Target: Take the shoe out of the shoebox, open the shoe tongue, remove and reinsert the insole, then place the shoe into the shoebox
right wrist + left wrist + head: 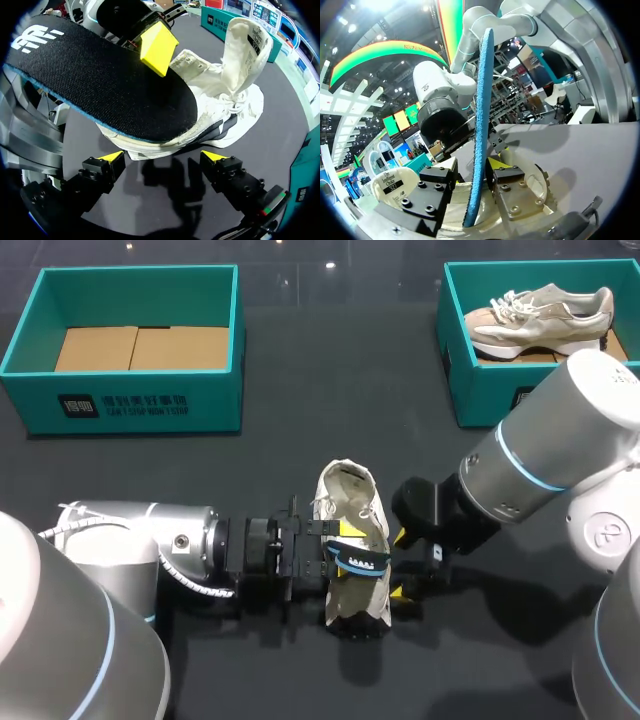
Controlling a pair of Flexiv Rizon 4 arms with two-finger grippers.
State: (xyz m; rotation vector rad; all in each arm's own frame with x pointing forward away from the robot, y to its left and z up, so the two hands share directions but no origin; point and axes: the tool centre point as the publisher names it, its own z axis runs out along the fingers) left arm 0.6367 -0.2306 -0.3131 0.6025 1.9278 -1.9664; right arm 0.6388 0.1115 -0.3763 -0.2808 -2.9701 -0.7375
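left pincer (477,182) is gripping the insole (100,85) over the white shoe (350,490), lower centre; right pincer (165,157) is hanging open beside it.

White sneaker (347,495) in the lower middle of the frame, tongue pulled up and wide open, laces loose. Insole (360,559) out of the shoe: black cloth top, blue underside, raised on edge across the sneaker's middle. Left shoebox (130,400) at upper left, teal, lidless, bare cardboard floor showing. Right shoebox (480,390) at upper right, same teal, with a beige sneaker (540,318) lying on its side inside.
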